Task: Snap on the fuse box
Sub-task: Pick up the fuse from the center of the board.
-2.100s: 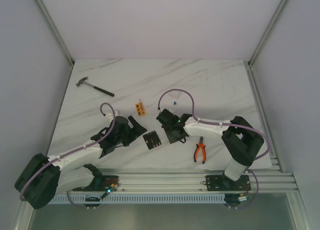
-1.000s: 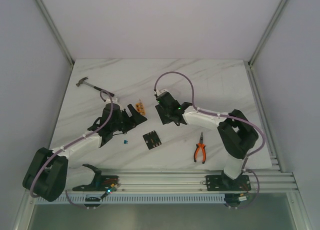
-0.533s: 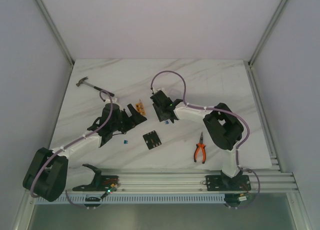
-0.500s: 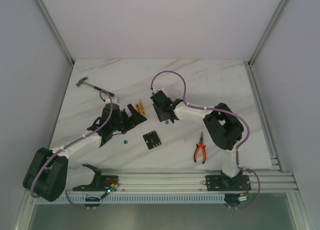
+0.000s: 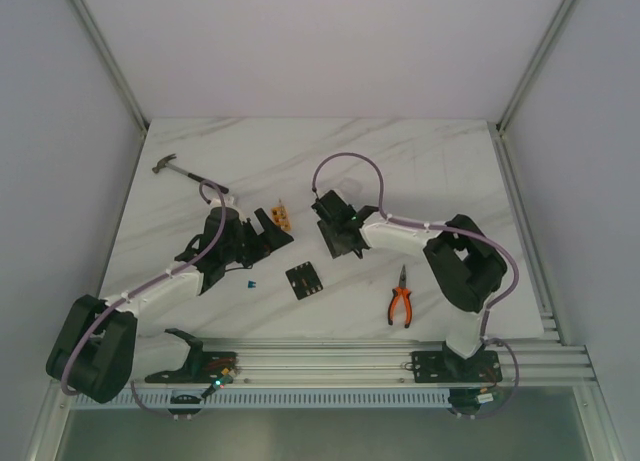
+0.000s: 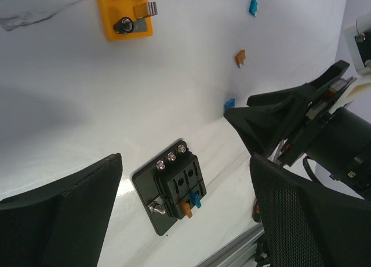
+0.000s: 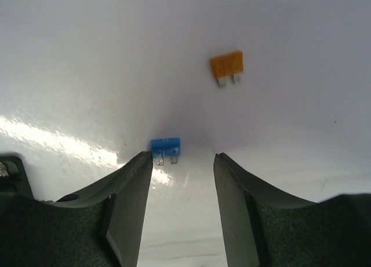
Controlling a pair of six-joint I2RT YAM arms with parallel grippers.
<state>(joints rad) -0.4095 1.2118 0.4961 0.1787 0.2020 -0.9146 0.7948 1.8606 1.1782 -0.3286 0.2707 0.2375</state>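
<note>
This is looking like a robotics lab cell: white walls [image 5: 320,41] and aluminium frame posts [image 5: 105,56] are enclosing a white marble-patterned table [image 5: 430,161], with a slotted aluminium rail [image 5: 330,359] running along six o'clock. A black-handled steel hammer [image 5: 188,175] is lying at ten o'clock, and orange-handled pliers [image 5: 401,303] at four.

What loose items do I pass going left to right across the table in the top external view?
hammer → loose blue fuse → fuse box → orange-handled pliers
</note>
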